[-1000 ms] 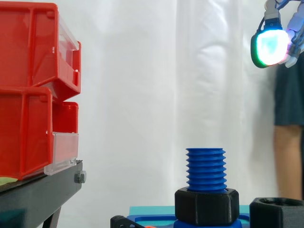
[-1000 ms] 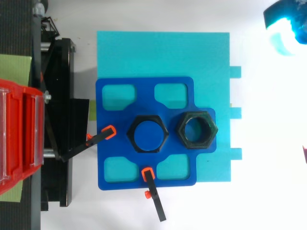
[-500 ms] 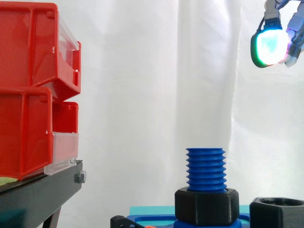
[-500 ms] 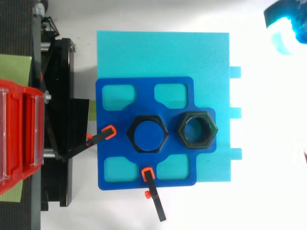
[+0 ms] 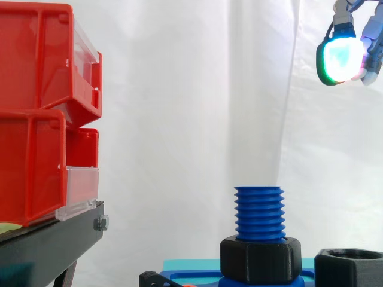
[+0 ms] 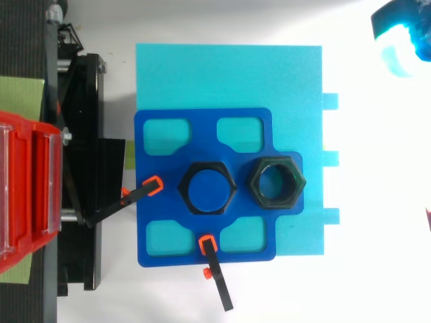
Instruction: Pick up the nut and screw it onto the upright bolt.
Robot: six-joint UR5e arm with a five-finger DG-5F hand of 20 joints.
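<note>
A blue threaded bolt (image 5: 258,212) stands upright on a blue fixture plate (image 6: 161,202), with a black hex nut (image 5: 260,258) round its base. From above the bolt (image 6: 207,188) sits inside that nut. A second, loose black nut (image 6: 276,183) lies flat on the plate just right of the bolt; its top edge shows at the lower right of the side view (image 5: 350,269). My hand (image 5: 341,57) hangs high at the upper right, well above and to the right of both nuts, glowing cyan and green. From above the hand (image 6: 404,33) is at the top right corner, off the plate.
The blue plate rests on a cyan base board (image 6: 229,74). Two orange-tipped black clamps (image 6: 214,269) hold the plate's left and front edges. Red bins (image 5: 36,113) on a black stand (image 5: 54,245) fill the left side.
A person standing behind the curtain at the side view's right edge has gone from sight and the curtain folds have shifted. My hand has barely moved.
</note>
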